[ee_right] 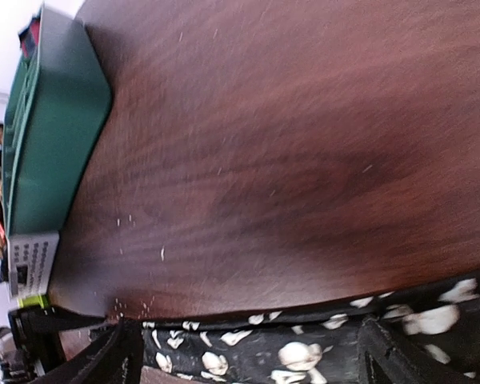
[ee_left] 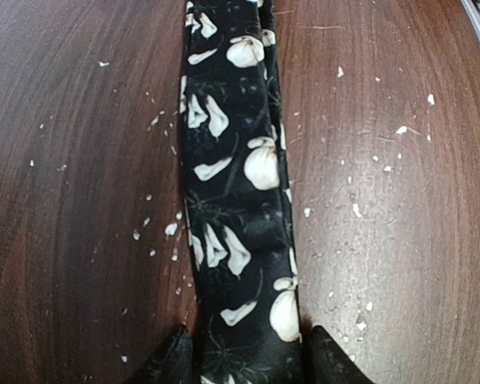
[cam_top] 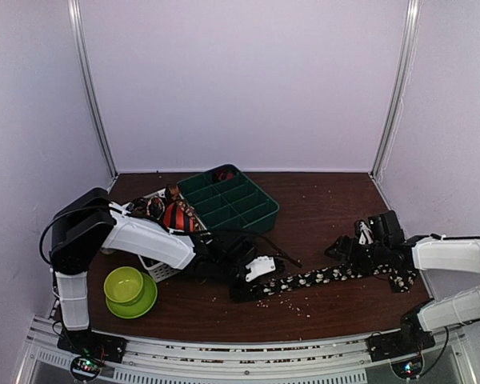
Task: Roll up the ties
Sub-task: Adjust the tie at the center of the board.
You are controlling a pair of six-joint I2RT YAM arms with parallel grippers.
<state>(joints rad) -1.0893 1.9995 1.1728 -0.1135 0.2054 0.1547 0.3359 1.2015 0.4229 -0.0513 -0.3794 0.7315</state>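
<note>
Left tool sits at the left end of the black flowered tie, fingers parted to its width, one at each edge. Right tool is spread wide over the tie's right stretch. Tie lies flat along the near desk.

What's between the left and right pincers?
The black flowered tie, lying flat on the table, runs from the left pincer to the right pincer. Clearest in the top view.
</note>
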